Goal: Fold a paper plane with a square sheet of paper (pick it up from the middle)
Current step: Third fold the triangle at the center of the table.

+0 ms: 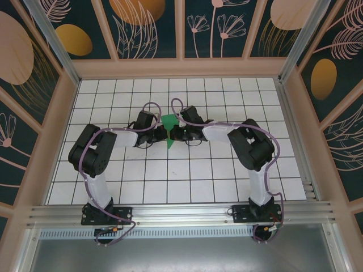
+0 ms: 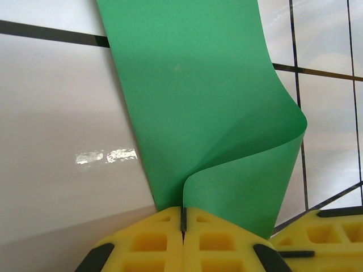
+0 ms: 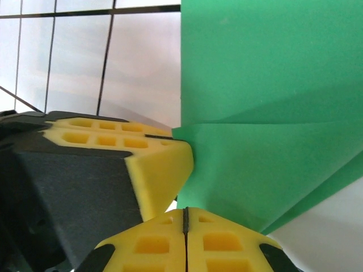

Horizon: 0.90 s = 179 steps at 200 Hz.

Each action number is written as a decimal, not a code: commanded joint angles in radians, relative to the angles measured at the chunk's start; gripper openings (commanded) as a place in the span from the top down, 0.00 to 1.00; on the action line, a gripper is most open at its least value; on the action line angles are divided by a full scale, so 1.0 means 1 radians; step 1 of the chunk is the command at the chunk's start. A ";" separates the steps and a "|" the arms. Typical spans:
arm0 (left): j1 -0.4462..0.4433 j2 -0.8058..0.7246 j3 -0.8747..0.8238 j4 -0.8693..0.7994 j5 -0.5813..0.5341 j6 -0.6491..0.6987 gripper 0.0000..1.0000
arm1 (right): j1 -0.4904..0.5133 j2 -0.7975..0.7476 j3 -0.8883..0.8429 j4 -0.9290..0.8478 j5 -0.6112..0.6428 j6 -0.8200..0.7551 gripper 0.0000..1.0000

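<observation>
Green paper, thin and matt, is the square sheet of paper (image 1: 169, 131), and it sits between the two grippers over the middle of the table (image 1: 227, 170), a little nearer the far edge than the near one. The left gripper (image 2: 183, 218) is clenched: its yellow foam pads meet along a thin dark seam, and the sheet's edge runs down into that seam. The right gripper (image 3: 186, 218) is closed in the same way, with the paper coming down to the line where its pads meet. Both therefore appear to be grasping the sheet, tip to tip and just beside each other.

Holding it at two close points near its middle looks meant to lift the sheet off the surface and bend it over. In the left wrist view, one part rises flat toward the far edge while the near part rolls back in a soft, uncreased curl. The right wrist view shows a straight fold line across the green, with layers fanning out below it.

The pads are blocky with square recesses and set in black holders. White glossy tiles with black grid lines lie beneath, showing a bright glare spot.
</observation>
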 commanded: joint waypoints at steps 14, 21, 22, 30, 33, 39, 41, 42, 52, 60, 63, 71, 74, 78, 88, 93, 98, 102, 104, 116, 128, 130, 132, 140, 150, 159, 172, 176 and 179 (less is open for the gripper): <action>0.006 0.030 0.003 -0.026 0.002 0.000 0.96 | -0.005 0.039 0.016 -0.040 0.007 -0.007 0.94; 0.005 0.032 0.004 -0.024 0.003 0.000 0.96 | -0.005 0.042 0.016 -0.040 0.010 -0.005 0.94; 0.005 0.031 0.003 -0.024 0.003 0.000 0.96 | -0.005 0.043 0.016 -0.040 0.011 -0.005 0.94; 0.006 0.032 0.006 -0.024 0.004 0.000 0.96 | -0.005 0.048 0.016 -0.041 0.010 -0.005 0.94; 0.005 0.031 0.006 -0.023 0.004 0.000 0.96 | -0.004 0.050 0.017 -0.043 0.012 -0.004 0.94; 0.004 0.031 0.008 -0.025 0.004 0.001 0.96 | -0.005 0.053 0.017 -0.046 0.014 -0.002 0.94; 0.005 0.031 0.007 -0.026 0.004 0.001 0.96 | -0.006 0.054 0.017 -0.047 0.016 -0.002 0.94; 0.005 0.031 0.009 -0.025 0.004 0.000 0.96 | -0.005 0.055 0.017 -0.047 0.017 -0.002 0.94; 0.005 0.030 0.012 -0.027 0.002 0.001 0.95 | -0.006 0.059 0.017 -0.050 0.019 0.002 0.94; 0.005 0.028 0.015 -0.029 0.000 0.001 0.95 | -0.007 0.061 0.016 -0.056 0.025 0.006 0.94; 0.005 0.026 0.016 -0.031 -0.002 0.001 0.95 | -0.006 0.062 0.016 -0.059 0.029 0.008 0.94; 0.005 0.020 0.020 -0.037 -0.009 -0.001 0.94 | -0.006 0.065 0.014 -0.069 0.036 0.013 0.94; 0.005 0.018 0.022 -0.038 -0.013 -0.002 0.94 | -0.006 0.065 0.012 -0.070 0.039 0.015 0.94; 0.005 0.012 0.025 -0.041 -0.016 -0.005 0.93 | -0.007 0.065 0.010 -0.075 0.041 0.018 0.94; 0.005 -0.011 0.025 -0.043 -0.029 -0.018 0.90 | -0.009 0.062 0.002 -0.079 0.047 0.027 0.94; 0.005 -0.027 0.022 -0.039 -0.039 -0.028 0.88 | -0.009 0.062 -0.001 -0.083 0.050 0.031 0.94; 0.005 -0.043 0.020 -0.035 -0.047 -0.039 0.85 | -0.011 0.062 -0.003 -0.084 0.051 0.036 0.94; 0.005 -0.059 0.015 -0.032 -0.052 -0.049 0.82 | -0.011 0.061 -0.006 -0.084 0.050 0.038 0.94; 0.005 -0.067 0.012 -0.030 -0.055 -0.054 0.81 | -0.011 0.060 -0.008 -0.084 0.049 0.040 0.94; 0.005 -0.119 -0.008 -0.013 -0.074 -0.087 0.73 | -0.011 0.056 -0.014 -0.083 0.048 0.051 0.94; 0.005 -0.161 -0.042 0.012 -0.089 -0.122 0.70 | -0.010 0.055 -0.016 -0.082 0.045 0.063 0.94; 0.005 -0.186 -0.048 0.019 -0.090 -0.128 0.70 | -0.011 0.054 -0.015 -0.082 0.043 0.066 0.94; 0.005 -0.198 -0.056 0.026 -0.090 -0.134 0.70 | -0.011 0.054 -0.015 -0.082 0.043 0.067 0.94; 0.005 -0.224 -0.084 0.046 -0.081 -0.154 0.69 | -0.011 0.055 -0.014 -0.082 0.041 0.077 0.94; 0.005 -0.248 -0.116 0.074 -0.057 -0.177 0.70 | -0.012 0.055 -0.016 -0.080 0.037 0.088 0.94; 0.005 -0.261 -0.146 0.101 -0.022 -0.199 0.72 | -0.011 0.056 -0.014 -0.079 0.035 0.097 0.94; 0.003 -0.265 -0.185 0.156 0.038 -0.237 0.76 | -0.011 0.058 -0.015 -0.076 0.028 0.106 0.94; 0.002 -0.264 -0.195 0.175 0.059 -0.248 0.77 | -0.011 0.058 -0.014 -0.074 0.026 0.109 0.94; 0.001 -0.262 -0.203 0.186 0.073 -0.255 0.78 | -0.011 0.058 -0.013 -0.074 0.025 0.111 0.94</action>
